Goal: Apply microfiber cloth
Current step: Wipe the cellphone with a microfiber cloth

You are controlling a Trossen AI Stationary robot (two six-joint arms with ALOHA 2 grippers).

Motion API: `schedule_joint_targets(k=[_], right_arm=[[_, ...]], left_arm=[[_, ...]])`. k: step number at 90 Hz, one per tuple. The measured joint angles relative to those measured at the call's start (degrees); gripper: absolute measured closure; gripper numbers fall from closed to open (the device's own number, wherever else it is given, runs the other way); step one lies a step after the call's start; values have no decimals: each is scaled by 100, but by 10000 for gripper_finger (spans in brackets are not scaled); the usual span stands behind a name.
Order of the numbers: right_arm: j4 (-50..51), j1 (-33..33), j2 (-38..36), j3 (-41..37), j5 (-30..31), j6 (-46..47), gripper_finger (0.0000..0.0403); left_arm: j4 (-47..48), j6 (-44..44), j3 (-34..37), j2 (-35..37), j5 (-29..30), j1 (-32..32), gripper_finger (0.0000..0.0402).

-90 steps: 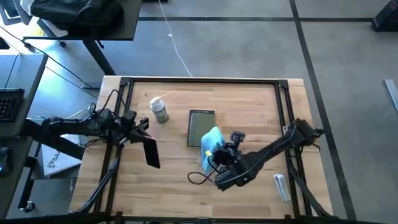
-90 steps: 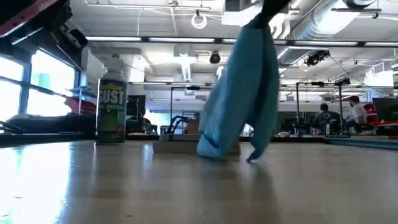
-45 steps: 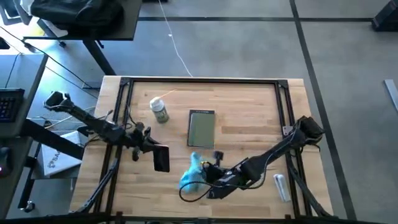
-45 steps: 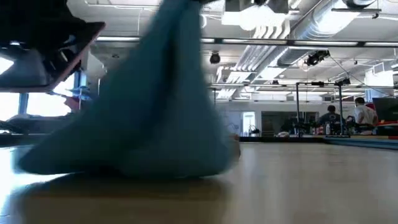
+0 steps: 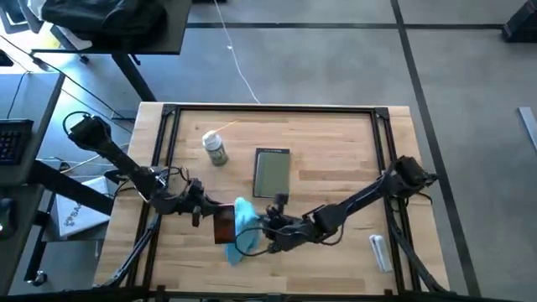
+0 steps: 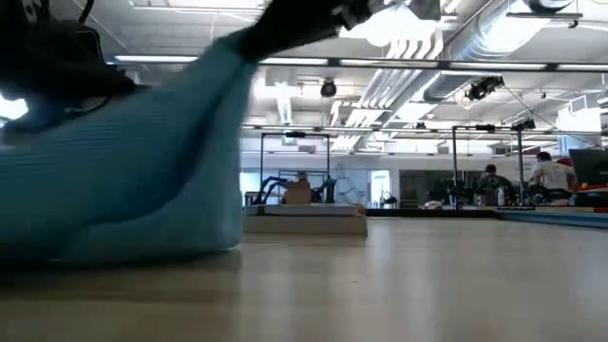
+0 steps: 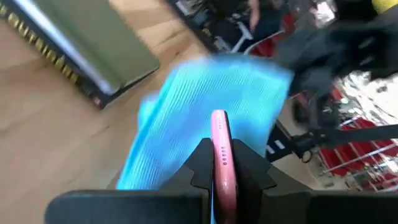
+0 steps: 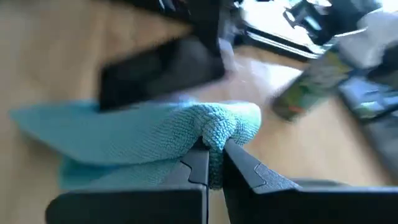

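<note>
Draping over the near part of the wooden table [image 5: 336, 134], the microfiber cloth [image 5: 242, 228] is pinched by the right gripper [image 5: 267, 231], whose two fingers are closed tight on a bunched fold of the fabric. Half a second ago the cloth sat a little further right, apart from the phone; now it has been drawn left until it touches the pink phone [image 5: 224, 225]. The left gripper [image 5: 211, 220] grips that phone by its edge between closed fingers, and it too has moved right toward the table's middle since a second ago, when it held the phone further left.

At table height the cloth fills the left half of the scene, its lower edge resting on the wood, so the phone is hidden behind it there. The right wrist camera blurs the phone to a dark slab behind the cloth.

Further back lies the grey-green book [image 5: 272, 172], flat, apart from the cloth. Beyond and to its left stands a green can [image 5: 216, 149], upright. A white tube [image 5: 380, 252] lies near the right front corner, well apart from everything. The table's right half and far strip are bare wood, bordered by a dark frame [image 5: 270, 108].
</note>
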State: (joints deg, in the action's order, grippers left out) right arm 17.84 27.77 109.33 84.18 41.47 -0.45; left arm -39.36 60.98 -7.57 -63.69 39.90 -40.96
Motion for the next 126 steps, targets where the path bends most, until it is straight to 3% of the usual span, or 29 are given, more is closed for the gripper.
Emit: schedule_joint_targets(k=[9, 18, 29, 43, 65, 78, 98, 126], right_arm=[[1203, 37, -320, 630, 432, -70, 403], [1254, -116, -324, 967, 229, -338, 403], [521, -405, -113, 878, -1041, -591, 403], [-865, -717, 527, 217, -2615, -477, 403], [-2950, -914, 1668, -35, -3059, -454, 403], [-3739, -1018, 2101, 19, -3072, -439, 403], [-4045, -1114, 2103, 28, -2450, -736, 403], [-3740, -897, 1961, 35, -881, -1886, 403]], left_arm=[[-7, 433, -104, -409, 145, 6, 392], [-1, 1230, -167, -834, 485, 116, 392], [-57, 1669, -272, -1270, 575, 267, 392], [-174, 1744, -455, -1696, 529, 443, 392], [-246, 2139, -497, -2229, 281, 692, 391], [-789, 1672, -488, -2349, 272, 690, 388], [-1601, 626, -482, -2340, 166, 692, 387], [-1886, 434, -486, -2340, 195, 699, 387]])
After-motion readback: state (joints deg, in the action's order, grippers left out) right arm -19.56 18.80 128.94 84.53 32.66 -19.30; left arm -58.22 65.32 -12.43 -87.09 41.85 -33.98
